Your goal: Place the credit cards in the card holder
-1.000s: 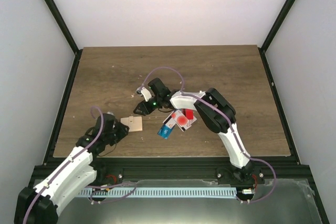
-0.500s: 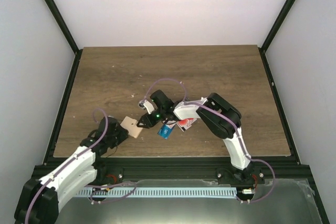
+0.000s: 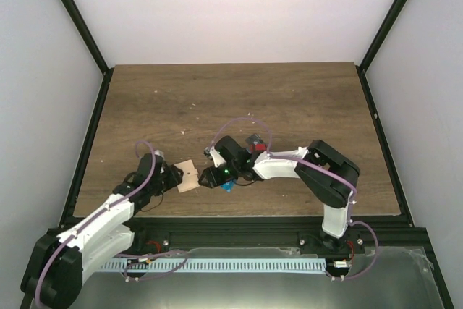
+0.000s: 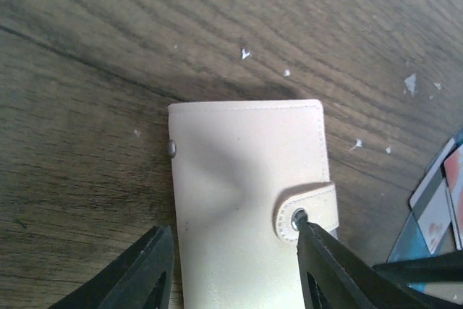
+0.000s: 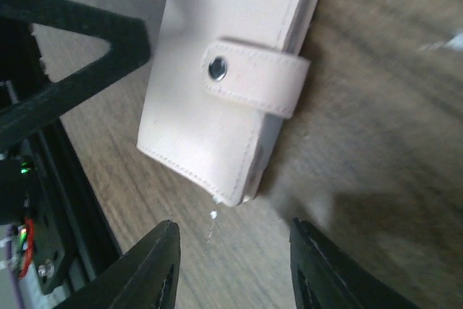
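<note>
Top external view: the left end effector (image 3: 175, 179), jaws part open, straddles one end of the 1 beige card holder (image 3: 189, 176) lying flat on the table (image 3: 145, 106); I cannot tell whether it presses it. The right end effector (image 3: 208, 176), part open and empty, sits just beside the holder's other side. At least 3 credit cards (image 3: 228, 187) show, mostly under that arm.

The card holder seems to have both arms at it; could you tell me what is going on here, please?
Both arms are at the holder, which lies flat on the table. The left tool straddles its near end, though I cannot tell whether it grips. The right tool hangs open just short of the opposite side, holding nothing. The tab is snapped shut, and the cards lie loose beside the holder, none inserted yet.
</note>
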`<control>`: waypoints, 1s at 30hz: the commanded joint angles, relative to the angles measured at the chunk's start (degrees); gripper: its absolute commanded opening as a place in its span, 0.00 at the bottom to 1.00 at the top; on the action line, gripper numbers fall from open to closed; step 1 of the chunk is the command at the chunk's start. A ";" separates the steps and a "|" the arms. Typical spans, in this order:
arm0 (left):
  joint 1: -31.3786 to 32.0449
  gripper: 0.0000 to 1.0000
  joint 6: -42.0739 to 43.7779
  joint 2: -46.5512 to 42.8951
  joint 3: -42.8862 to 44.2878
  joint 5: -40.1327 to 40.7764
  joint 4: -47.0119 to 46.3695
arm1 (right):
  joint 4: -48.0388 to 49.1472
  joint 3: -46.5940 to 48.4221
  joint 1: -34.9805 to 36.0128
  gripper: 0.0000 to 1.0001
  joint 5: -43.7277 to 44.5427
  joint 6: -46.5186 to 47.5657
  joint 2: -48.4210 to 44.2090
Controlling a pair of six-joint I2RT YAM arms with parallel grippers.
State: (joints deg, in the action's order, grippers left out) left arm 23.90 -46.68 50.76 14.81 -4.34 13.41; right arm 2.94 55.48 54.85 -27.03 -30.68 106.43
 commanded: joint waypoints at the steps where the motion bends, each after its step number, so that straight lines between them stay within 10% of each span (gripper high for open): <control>1: 0.18 0.51 2.42 -2.88 1.76 2.22 3.89 | -2.93 3.44 -0.10 0.46 6.04 -2.40 -0.90; 11: 0.18 0.46 0.01 -0.21 -2.81 -0.86 -2.50 | -3.77 12.17 -2.29 0.46 6.84 -2.54 7.16; 19: 0.18 0.06 0.81 3.37 -4.32 -2.50 -8.97 | -0.71 10.77 -2.82 0.43 2.55 -2.64 8.04; 30: 0.39 0.04 4.37 0.03 1.36 -3.28 -5.88 | -9.51 10.74 -1.34 0.48 11.37 -1.28 0.96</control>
State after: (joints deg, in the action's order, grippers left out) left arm 23.94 -44.66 50.92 12.75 -7.51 6.55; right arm -2.20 65.43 52.36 -20.05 -32.38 111.13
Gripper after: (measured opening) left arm 0.055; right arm 0.475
